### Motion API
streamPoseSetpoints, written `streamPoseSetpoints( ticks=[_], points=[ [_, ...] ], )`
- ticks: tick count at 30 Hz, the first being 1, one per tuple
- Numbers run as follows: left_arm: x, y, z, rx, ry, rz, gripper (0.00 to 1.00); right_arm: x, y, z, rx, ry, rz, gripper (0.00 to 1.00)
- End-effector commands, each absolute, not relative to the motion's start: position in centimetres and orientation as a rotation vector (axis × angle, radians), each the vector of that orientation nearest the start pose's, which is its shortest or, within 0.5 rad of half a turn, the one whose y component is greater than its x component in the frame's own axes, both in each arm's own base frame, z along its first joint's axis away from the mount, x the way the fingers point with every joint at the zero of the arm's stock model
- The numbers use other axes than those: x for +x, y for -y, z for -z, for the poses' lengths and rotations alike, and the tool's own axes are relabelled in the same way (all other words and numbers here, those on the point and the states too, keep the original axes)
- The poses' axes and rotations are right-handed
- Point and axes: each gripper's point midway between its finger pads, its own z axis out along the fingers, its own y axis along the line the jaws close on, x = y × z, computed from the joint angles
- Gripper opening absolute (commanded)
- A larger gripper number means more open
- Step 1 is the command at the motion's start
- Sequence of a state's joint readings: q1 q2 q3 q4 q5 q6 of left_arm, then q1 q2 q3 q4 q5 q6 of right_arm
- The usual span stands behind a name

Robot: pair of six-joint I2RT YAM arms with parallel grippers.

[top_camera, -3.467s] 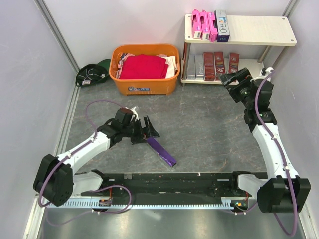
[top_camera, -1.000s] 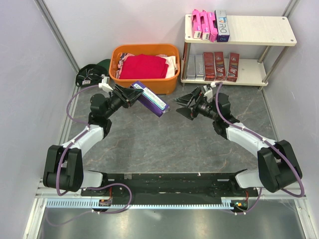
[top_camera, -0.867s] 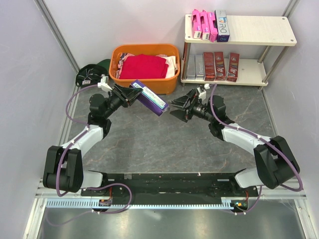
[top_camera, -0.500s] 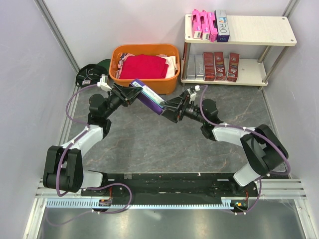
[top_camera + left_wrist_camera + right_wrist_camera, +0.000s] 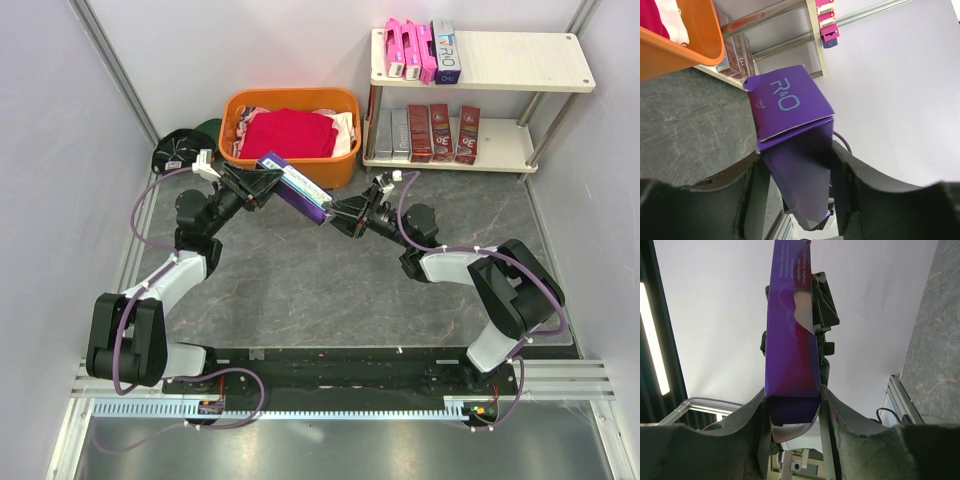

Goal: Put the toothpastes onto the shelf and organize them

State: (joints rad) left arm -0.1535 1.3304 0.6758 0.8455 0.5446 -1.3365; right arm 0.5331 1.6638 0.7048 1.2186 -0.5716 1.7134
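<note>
The purple box (image 5: 297, 190) is held in mid-air near the table's (image 5: 400, 300) far edge. The right gripper (image 5: 335, 212) is clamped on one end; the left gripper (image 5: 264, 179) has the other end between its fingers. If pulled askew, the box could be dropped.

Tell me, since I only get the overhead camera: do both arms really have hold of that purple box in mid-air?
Observer: On the right, yes. Its wrist camera shows the right gripper closed on one end of the purple box, pressing both sides.
Operator: And the left arm?
Observer: Its wrist camera shows the left gripper clasping the box near the other end.
Operator: Any writing on it?
Observer: The end flap by the left gripper reads R&O.
</note>
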Motion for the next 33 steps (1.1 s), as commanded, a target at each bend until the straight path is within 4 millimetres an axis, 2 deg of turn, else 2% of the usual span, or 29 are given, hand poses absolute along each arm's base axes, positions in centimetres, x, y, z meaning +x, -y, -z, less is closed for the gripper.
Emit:
streamPoseSetpoints(
  ticks=[1, 7, 9, 14, 20, 23, 26, 27, 29, 33],
  points=[
    [36.1, 18.6, -32.3, -0.352, -1.497, 1.601, 0.64, 29.1, -32.2, -31.0, 0.251, -1.566, -2.174, 0.34],
    [35.9, 18.5, -32.2, -0.333, -1.523, 1.562, 0.93, 29.2, -32.2, -31.7, 0.24, -1.563, -2.156, 0.27],
    [35.9, 18.5, -32.1, -0.324, -1.543, 1.538, 1.0, 29.4, -32.2, -31.9, 0.24, -1.56, -2.151, 0.26],
    [35.7, 18.5, -31.6, -0.303, -1.593, 1.482, 1.0, 29.8, -32.0, -32.3, 0.25, -1.56, -2.114, 0.24],
    [34.9, 18.3, -32.6, -0.264, -1.567, 1.456, 1.0, 30.6, -31.1, -32.8, 0.258, -1.569, -2.057, 0.23],
    [34.6, 18.2, -33.3, -0.239, -1.559, 1.44, 1.0, 31.0, -30.3, -33.1, 0.257, -1.576, -2.0, 0.23],
    [34.6, 18.1, -33.6, -0.234, -1.569, 1.418, 1.0, 31.5, -29.1, -33.6, 0.256, -1.57, -1.933, 0.23],
    [34.6, 18.1, -33.5, -0.234, -1.574, 1.415, 1.0, 31.6, -28.5, -34.3, 0.247, -1.555, -1.908, 0.23],
    [34.5, 18.0, -33.4, -0.234, -1.576, 1.402, 1.0, 32.2, -27.9, -34.3, 0.241, -1.583, -1.837, 0.23],
    [34.6, 17.9, -33.0, -0.238, -1.589, 1.39, 1.0, 32.9, -25.9, -36.5, 0.222, -1.579, -1.713, 0.23]
  ],
)
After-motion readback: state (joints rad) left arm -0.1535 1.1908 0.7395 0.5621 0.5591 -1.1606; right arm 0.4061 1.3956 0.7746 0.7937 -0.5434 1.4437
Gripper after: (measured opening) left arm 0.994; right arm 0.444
